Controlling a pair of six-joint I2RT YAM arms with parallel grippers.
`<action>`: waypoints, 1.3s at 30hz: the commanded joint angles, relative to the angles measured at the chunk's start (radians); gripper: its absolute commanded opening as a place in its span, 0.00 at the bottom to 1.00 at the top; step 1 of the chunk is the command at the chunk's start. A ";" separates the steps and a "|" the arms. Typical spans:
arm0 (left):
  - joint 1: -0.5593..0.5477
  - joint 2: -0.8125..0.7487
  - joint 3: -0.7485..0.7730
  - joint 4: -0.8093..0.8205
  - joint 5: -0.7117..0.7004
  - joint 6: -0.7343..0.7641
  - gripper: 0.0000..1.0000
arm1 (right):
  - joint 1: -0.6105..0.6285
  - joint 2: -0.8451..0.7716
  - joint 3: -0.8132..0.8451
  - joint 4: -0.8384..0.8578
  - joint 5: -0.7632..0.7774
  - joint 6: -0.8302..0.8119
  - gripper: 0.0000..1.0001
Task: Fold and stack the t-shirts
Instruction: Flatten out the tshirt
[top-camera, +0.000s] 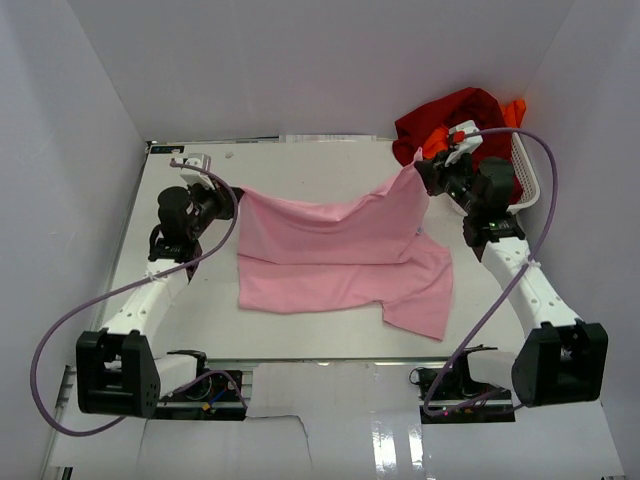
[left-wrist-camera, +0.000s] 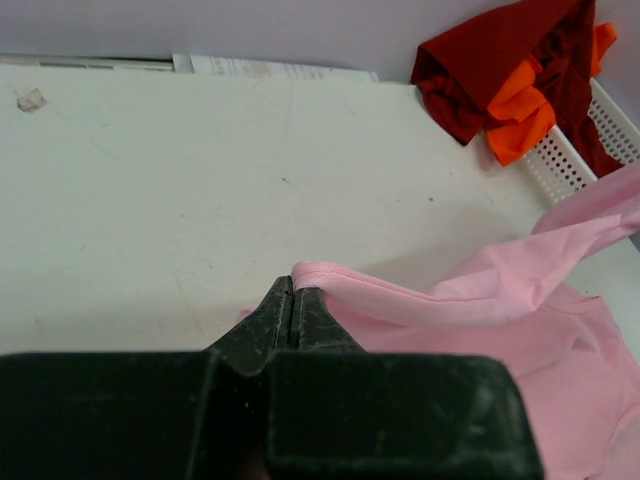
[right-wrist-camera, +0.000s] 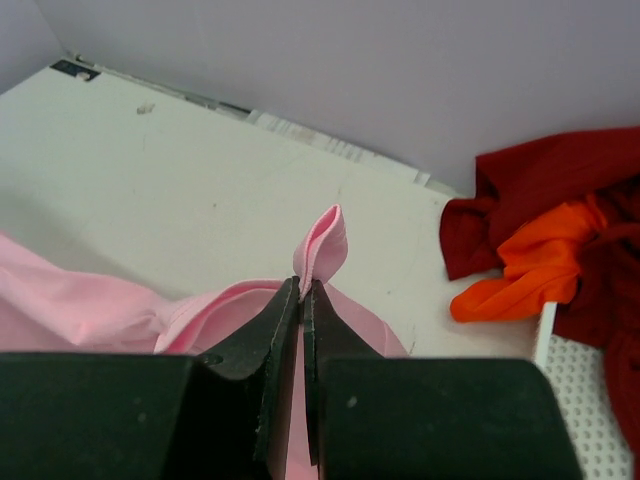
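Where the light pink t-shirt (top-camera: 340, 255) starts at the left, its upper corner is up off the white tabletop (top-camera: 200, 320) and pinched in the left gripper (top-camera: 237, 191), jaws clamped tight on a rolled hem of the cloth! That left arm reaches up from its base at the near left corner, elbow bent, wrist turned toward the middle. Across the centre the shirt sags between the two grips, top edge dipping. Its lower part lies flat and doubled on the tabletop, with a flap trailing toward the near right. Over on the right, the right gripper (top-camera: 421, 172) is clamped on the other upper corner, a little peak of pink poking out past its closed fingertips. That arm stretches from the near right corner toward the far edge. Beyond it, at the far right corner, the dark red t-shirt (top-camera: 450, 115) and the bright orange t-shirt (top-camera: 516, 108) are heaped together over the white mesh basket (top-camera: 528, 175).
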 joint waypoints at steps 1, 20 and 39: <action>0.001 0.070 0.043 0.069 0.031 -0.005 0.00 | 0.006 0.062 0.062 0.007 -0.028 0.016 0.08; -0.010 0.759 0.526 0.122 0.001 0.007 0.00 | 0.035 0.829 0.718 -0.132 0.019 -0.013 0.08; 0.081 0.994 0.681 0.095 -0.091 -0.049 0.00 | 0.038 1.211 1.069 -0.050 0.202 0.028 0.08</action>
